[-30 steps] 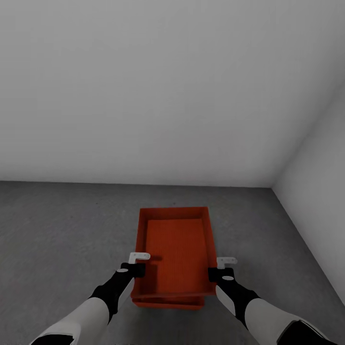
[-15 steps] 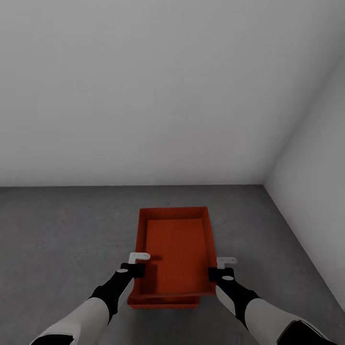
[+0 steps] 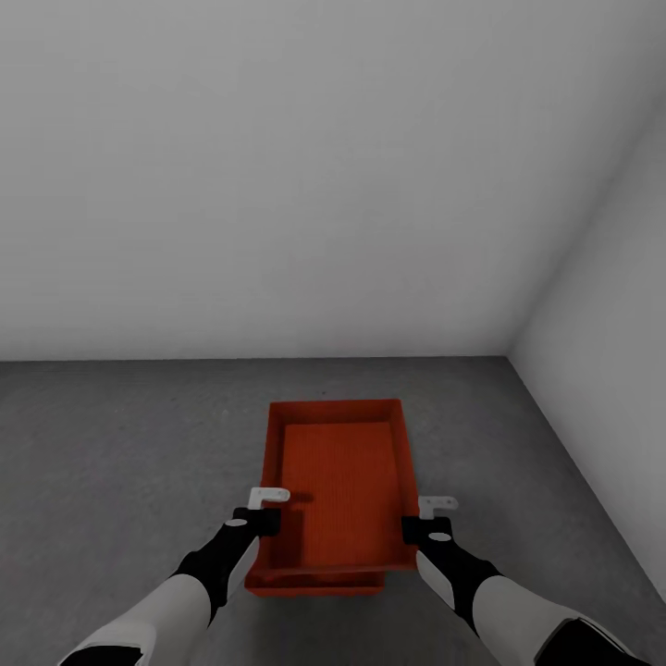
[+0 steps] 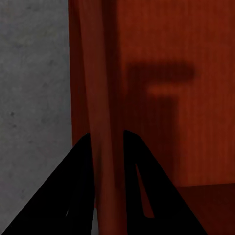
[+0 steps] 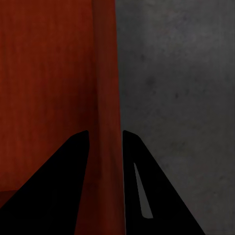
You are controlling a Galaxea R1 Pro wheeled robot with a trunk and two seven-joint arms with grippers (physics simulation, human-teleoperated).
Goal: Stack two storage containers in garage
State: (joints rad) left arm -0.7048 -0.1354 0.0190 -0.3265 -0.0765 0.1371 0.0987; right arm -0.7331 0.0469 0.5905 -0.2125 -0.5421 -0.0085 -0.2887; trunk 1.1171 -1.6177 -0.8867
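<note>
Overhead, container (image 3: pixel 340 481) walls sit pinched between fingers (image 4: pixel 83 166).

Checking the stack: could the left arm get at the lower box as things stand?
Probably not. The left gripper is clamped on a side wall of the upper box, which covers the lower box; just a strip of its near edge shows.

You are facing a plain white-grey wall (image 3: pixel 277 185) at twelve o'clock, meeting a second pale wall (image 3: pixel 615 370) at two o'clock. Dark grey, rough concrete floor (image 3: pixel 120 444) is spreading below; soft, even light is seemingly coming from overhead.
</note>
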